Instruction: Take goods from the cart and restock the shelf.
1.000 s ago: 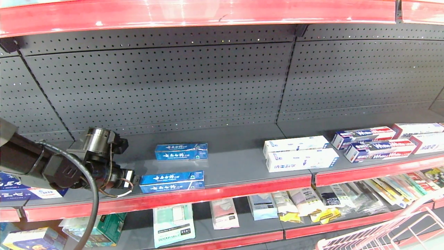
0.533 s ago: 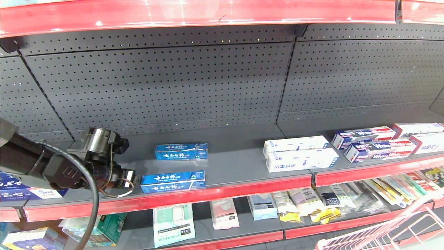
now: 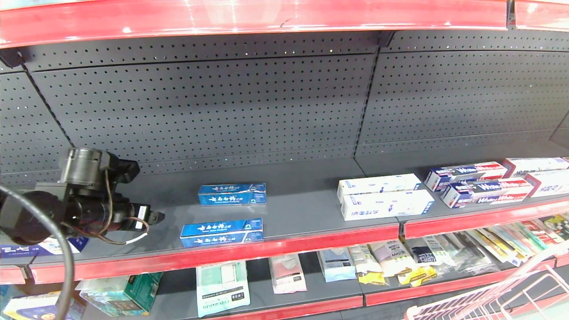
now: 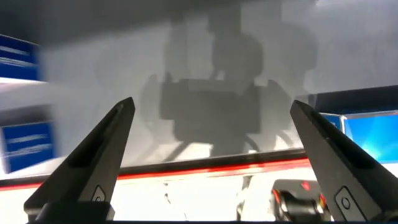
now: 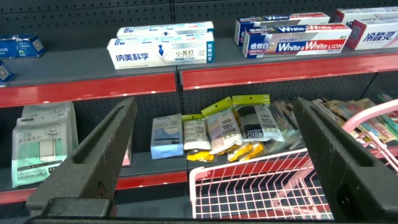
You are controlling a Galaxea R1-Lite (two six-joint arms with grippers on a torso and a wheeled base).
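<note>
Two blue toothpaste boxes lie on the grey shelf [image 3: 306, 200]: the front one [image 3: 221, 232] by the red edge, the back one [image 3: 232, 194] behind it. My left gripper [image 3: 153, 218] hovers over the shelf a short way left of the front box, not touching it. In the left wrist view the left gripper [image 4: 212, 104] is open with nothing between its fingers, and a blue box [image 4: 367, 134] lies off to one side. My right gripper [image 5: 214, 106] is open and empty, held above the pink wire cart [image 5: 261, 186].
White toothpaste boxes [image 3: 384, 202] and red-and-blue ones [image 3: 484, 184] fill the shelf's right part. More blue boxes [image 3: 26, 246] lie at the far left. Bagged goods [image 3: 382, 262] lie on the lower shelf. The cart [image 3: 493, 298] stands at bottom right. Bare shelf shows between the blue and white boxes.
My left gripper has drawn back to the left and slightly up, away from the front blue box it was touching. The box stays on the shelf.
</note>
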